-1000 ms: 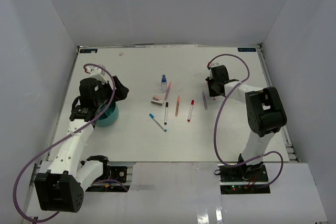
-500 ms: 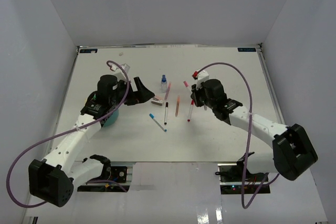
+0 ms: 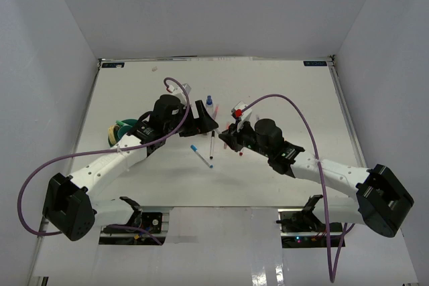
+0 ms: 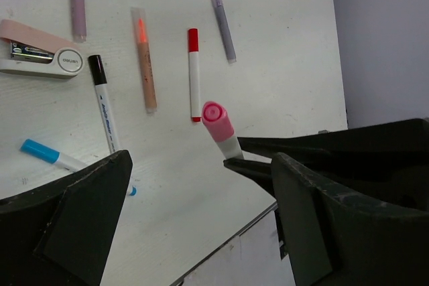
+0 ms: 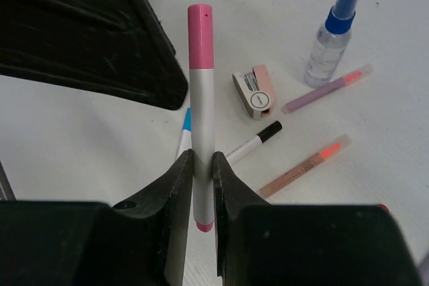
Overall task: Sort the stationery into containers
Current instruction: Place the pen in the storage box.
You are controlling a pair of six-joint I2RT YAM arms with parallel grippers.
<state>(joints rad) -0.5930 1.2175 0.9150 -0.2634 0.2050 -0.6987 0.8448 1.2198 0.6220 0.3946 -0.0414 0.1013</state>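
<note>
Right gripper (image 5: 202,165) is closed narrow on the pink-capped marker (image 5: 201,98). The marker is held clear of the table (image 3: 295,92), cap pointing away from the wrist. One second ago this arm was folded back toward 2 o'clock. It is now stretched to the table's centre, the marker carried with it. Left gripper (image 3: 206,118) is spread wide, nothing between its fingers. It has been moved from over the teal cup (image 3: 125,126) at 9 o'clock to the centre, close to the right gripper. The cup is still partly covered by the arm, a tan loop seen at its 9 o'clock rim. In the left wrist view the marker's pink cap is seen in the gap between the spread fingers. Whether it is level with them cannot be told. The other items are unmoved on the table: stapler (image 4: 40,58), black-capped pen (image 4: 104,102), blue-capped pen (image 4: 47,154), orange marker (image 4: 144,58), red-capped pen (image 4: 194,75), grey marker (image 4: 222,18), blue-capped bottle (image 5: 333,35).
</note>
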